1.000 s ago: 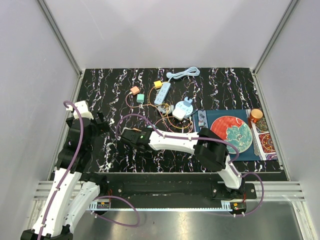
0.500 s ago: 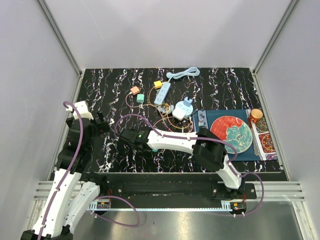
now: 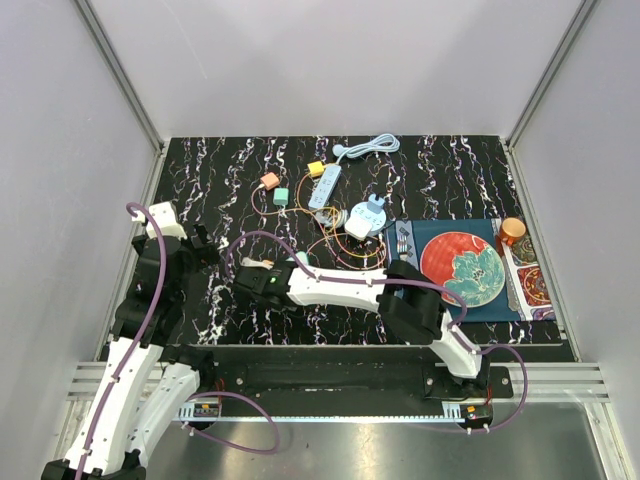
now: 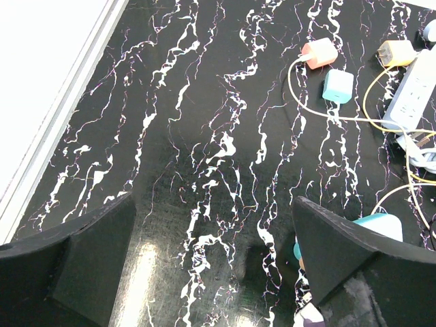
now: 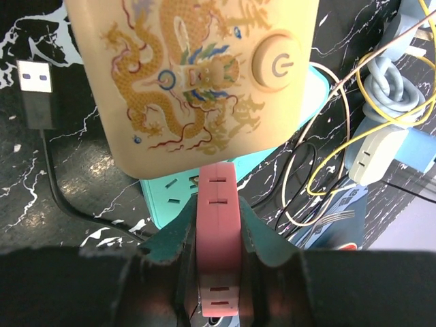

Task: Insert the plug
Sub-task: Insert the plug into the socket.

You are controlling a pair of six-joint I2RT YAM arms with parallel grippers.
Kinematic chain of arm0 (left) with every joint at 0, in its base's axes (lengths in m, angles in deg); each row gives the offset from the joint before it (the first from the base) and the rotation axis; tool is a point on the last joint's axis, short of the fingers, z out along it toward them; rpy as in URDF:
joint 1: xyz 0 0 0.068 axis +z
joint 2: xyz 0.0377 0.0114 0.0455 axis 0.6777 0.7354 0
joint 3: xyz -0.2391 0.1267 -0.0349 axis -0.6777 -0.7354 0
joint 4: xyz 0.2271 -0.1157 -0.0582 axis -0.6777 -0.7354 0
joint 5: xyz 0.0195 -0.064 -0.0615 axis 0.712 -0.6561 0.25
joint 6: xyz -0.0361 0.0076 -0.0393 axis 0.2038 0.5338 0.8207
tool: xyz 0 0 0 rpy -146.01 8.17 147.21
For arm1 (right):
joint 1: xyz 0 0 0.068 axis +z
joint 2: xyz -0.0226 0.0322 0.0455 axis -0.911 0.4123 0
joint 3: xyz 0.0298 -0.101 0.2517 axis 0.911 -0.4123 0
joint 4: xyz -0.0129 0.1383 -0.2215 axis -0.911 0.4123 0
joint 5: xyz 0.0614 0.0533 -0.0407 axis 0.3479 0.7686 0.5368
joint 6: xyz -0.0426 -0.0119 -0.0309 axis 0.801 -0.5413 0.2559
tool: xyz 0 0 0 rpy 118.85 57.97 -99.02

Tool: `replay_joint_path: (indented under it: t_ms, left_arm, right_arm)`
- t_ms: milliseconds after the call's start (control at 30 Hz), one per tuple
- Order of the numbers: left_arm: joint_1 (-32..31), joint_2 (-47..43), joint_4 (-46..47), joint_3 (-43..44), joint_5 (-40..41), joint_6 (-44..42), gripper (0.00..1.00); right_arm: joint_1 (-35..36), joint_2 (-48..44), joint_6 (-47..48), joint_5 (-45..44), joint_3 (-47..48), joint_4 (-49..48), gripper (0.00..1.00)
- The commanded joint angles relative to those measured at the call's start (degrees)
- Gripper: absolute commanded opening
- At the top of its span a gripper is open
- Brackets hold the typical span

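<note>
Black marble-look worktop [image 3: 200, 170] with white veins, plain grey walls all round. Over on the right arm: claw [image 5: 218, 228] clamped on a flat pink slotted block [image 5: 218, 197], fingers tight on both sides of it. Far end of that block butting up against the bottom edge of a cream dragon-print box with a round power button [image 5: 197, 75]. Behind them, a teal socket block [image 5: 167, 194] on the marble. Just left of the cream box, a black USB plug [image 5: 34, 83] lying loose and flat on the worktop, black cable trailing off it. Off to the right, tangled yellow wire [image 5: 334, 160] and a white plug on a grey-blue cord [image 5: 371, 153]. Left claw [image 4: 214, 259] spread wide over bare marble, gripping nothing. Further out from it: small pink charger cube [image 4: 319, 53], teal cube [image 4: 338, 86], yellow cube [image 4: 396, 52], white power strip [image 4: 415, 95]. Can't tell whether the pink block actually goes into the cream box.
</note>
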Motion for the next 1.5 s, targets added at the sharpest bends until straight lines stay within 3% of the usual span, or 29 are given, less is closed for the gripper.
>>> replay_joint_path:
  t_ms: [0, 200, 633, 767, 1100, 1467]
  left_arm:
    - [0.3, -0.7, 2.4, 0.0, 0.2, -0.2, 0.99]
    - [0.3, -0.9, 2.4, -0.1, 0.2, -0.1, 0.99]
    - [0.4, -1.4, 2.6, -0.5, -0.1, -0.1, 0.99]
    - [0.4, -1.4, 2.8, -0.5, 0.1, -0.2, 0.99]
    - [0.5, -1.4, 2.7, -0.6, 0.2, -0.3, 0.99]
    - [0.7, -1.2, 2.7, -0.6, 0.0, -0.3, 0.99]
  right_arm:
    - [0.8, 7.2, -8.7, 9.7, -3.2, -0.2, 0.00]
    - [2.5, 7.5, -11.3, 9.9, -3.3, -1.2, 0.00]
    - [3.1, 6.2, -6.9, 10.5, -4.3, -2.2, 0.00]
    - [3.0, 4.5, -6.6, 11.1, -3.6, -2.1, 0.19]
    - [2.7, 1.3, -4.2, 12.6, -2.1, -2.2, 0.50]
    - [2.1, -2.8, -4.8, 11.5, -3.2, -2.3, 0.50]
